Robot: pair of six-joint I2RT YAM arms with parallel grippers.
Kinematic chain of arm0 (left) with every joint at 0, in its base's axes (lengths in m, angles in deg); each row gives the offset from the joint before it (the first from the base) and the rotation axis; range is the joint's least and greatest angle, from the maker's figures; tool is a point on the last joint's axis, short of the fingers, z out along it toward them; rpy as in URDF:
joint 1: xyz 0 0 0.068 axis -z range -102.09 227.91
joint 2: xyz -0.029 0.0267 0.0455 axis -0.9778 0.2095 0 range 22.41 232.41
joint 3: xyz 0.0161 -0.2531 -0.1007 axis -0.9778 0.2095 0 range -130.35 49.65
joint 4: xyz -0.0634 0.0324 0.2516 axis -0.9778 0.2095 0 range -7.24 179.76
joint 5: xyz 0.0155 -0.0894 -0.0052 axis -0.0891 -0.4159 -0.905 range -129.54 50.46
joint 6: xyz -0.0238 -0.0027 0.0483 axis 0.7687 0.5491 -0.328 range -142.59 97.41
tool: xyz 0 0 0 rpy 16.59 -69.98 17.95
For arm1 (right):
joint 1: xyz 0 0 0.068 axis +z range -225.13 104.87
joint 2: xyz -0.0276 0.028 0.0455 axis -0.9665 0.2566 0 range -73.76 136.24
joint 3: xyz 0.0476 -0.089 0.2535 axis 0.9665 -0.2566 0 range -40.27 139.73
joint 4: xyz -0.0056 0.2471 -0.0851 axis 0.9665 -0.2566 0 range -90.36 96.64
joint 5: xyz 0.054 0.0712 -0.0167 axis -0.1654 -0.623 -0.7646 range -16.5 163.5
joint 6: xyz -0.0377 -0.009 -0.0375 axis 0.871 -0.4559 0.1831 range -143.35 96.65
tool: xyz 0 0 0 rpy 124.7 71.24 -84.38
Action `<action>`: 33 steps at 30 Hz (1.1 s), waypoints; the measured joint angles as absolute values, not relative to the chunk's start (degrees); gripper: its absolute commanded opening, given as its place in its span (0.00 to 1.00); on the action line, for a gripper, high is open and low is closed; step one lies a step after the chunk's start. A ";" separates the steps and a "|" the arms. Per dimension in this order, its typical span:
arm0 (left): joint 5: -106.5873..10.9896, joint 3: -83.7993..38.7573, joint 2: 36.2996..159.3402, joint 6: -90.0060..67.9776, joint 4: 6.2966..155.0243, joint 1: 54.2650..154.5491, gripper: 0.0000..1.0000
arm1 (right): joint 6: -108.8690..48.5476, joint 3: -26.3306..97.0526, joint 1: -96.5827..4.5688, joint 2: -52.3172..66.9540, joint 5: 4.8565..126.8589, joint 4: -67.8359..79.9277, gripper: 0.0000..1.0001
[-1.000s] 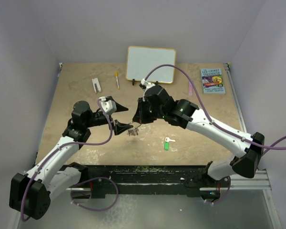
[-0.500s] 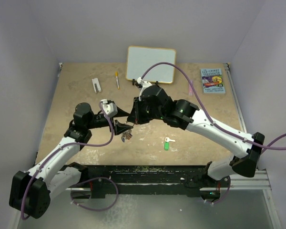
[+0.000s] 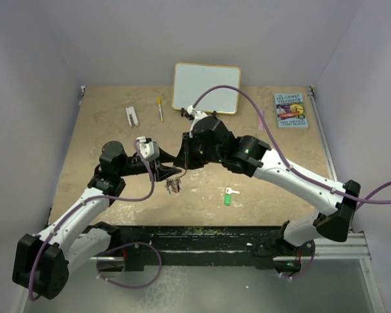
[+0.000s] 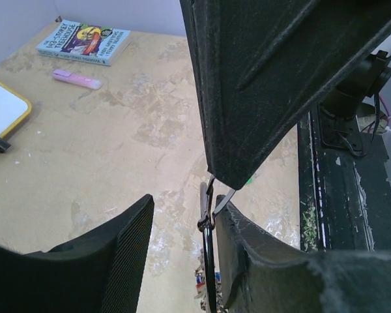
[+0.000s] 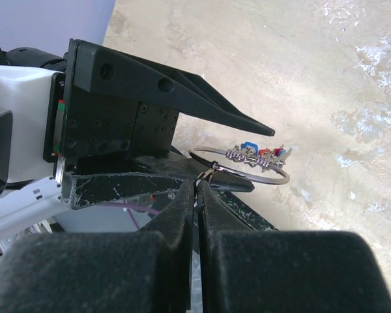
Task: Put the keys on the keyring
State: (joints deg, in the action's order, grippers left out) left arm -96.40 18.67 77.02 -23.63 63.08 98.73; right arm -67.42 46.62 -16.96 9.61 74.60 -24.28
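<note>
The keyring (image 5: 247, 172), a thin silver wire ring, hangs in the air between my two grippers. A bunch of small keys (image 5: 257, 154) with red and blue tags is threaded on it. My right gripper (image 5: 197, 187) is shut on the ring's wire end. My left gripper (image 4: 182, 208) straddles the ring (image 4: 208, 261): the wire lies against one finger (image 4: 247, 248) and a gap separates it from the other, so the jaws stand open. From above the bunch (image 3: 174, 186) dangles below both grippers. A key with a green tag (image 3: 228, 196) lies alone on the table.
At the back stands a white framed board (image 3: 206, 87). A yellow pen (image 3: 159, 108) and a small white object (image 3: 131, 116) lie to its left. To the right are a pink marker (image 3: 261, 120) and a book (image 3: 290, 109). The black base rail (image 3: 202, 235) runs along the near edge.
My left gripper's jaws have narrowed around the ring. The right gripper and the ring have shifted a little to the left, and the key bunch has swung with them.
</note>
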 measured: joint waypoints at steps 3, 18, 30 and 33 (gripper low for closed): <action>-96.42 18.91 77.02 -23.57 62.64 98.73 0.41 | -67.62 46.62 -16.96 9.61 74.60 -24.25 0.00; -97.93 19.23 76.56 -23.24 62.30 98.73 0.19 | -68.80 45.31 -16.94 9.41 75.19 -22.55 0.00; -98.32 19.23 76.06 -23.26 64.44 98.73 0.09 | -68.99 44.13 -16.96 9.41 75.52 -20.73 0.00; -98.43 19.23 76.06 -23.26 64.76 98.73 0.06 | -69.08 43.91 -16.96 9.41 75.54 -20.47 0.00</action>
State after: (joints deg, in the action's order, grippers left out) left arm -98.43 19.23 76.06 -23.26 64.76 98.73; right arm -69.08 43.91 -16.96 9.41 75.54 -20.47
